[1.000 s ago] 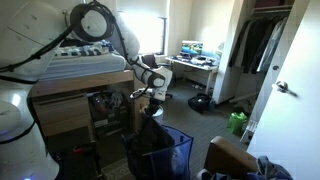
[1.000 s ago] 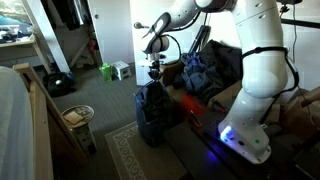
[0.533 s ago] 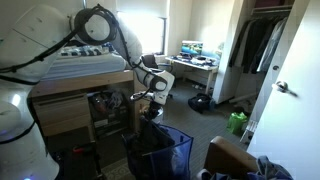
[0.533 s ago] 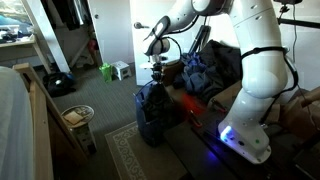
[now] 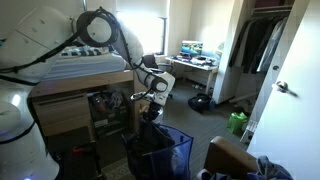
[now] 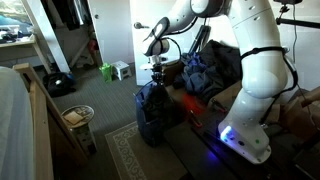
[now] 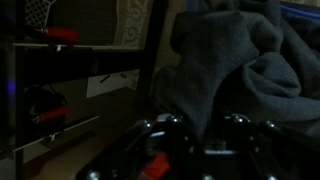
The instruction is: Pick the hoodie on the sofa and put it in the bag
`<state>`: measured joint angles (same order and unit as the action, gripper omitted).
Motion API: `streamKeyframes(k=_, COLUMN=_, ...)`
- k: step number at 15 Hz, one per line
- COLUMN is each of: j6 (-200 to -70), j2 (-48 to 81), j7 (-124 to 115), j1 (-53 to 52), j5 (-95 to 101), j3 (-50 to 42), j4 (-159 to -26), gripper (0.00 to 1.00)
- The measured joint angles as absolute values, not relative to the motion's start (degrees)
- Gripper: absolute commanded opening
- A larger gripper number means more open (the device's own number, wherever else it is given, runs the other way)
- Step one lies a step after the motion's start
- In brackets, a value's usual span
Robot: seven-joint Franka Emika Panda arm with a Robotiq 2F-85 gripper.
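- Over the open top of the blue mesh laundry hamper (image 5: 172, 152), the white robot arm (image 5: 105, 28) arches in from the side. Its elbow is high, its forearm slopes down, and its wrist is bent so the gripper (image 5: 151, 104) points down at a tilt.
- In both exterior views the gripper hangs just above the hamper's rim. The arm's thick white base column (image 6: 252, 95) stands well to one side.
- The dark charcoal hoodie (image 6: 152, 100) is heaped inside the hamper. Its top bulges above the rim and reaches up to the gripper's tips.
- In the dim wrist view, grey folds of the hoodie fill the right half of the frame, and a fold runs down between the two fingers (image 7: 165, 125).
- The fingers stand somewhat apart. Whether they are pinching the fabric or only flanking it cannot be told.
- The brown sofa (image 5: 232, 155) shows only as a rounded corner near the hamper, with a light-blue cloth heap (image 5: 272, 168) just beside it.
- A pale wooden bed frame (image 5: 80, 85) stands behind the arm.
- A small green bag (image 5: 237, 122) sits on the floor, well apart from the hamper.
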<state>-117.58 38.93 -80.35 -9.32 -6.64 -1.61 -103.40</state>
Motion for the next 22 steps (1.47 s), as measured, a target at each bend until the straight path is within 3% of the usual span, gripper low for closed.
streamKeyframes(k=3, j6=-117.5, j2=38.9, j7=-80.4, j1=-9.4, j5=-6.6, j3=-1.6, j4=-102.5, gripper=0.92)
streamKeyframes(k=5, j6=-117.5, j2=38.9, j7=-80.4, j1=-9.4, j5=-6.6, j3=-1.6, j4=-101.7, gripper=1.0)
streamKeyframes(k=22, j6=-117.9, j2=31.0, j7=-86.3, j1=-7.0, j5=-2.7, j3=-7.8, j4=-100.3, gripper=1.0)
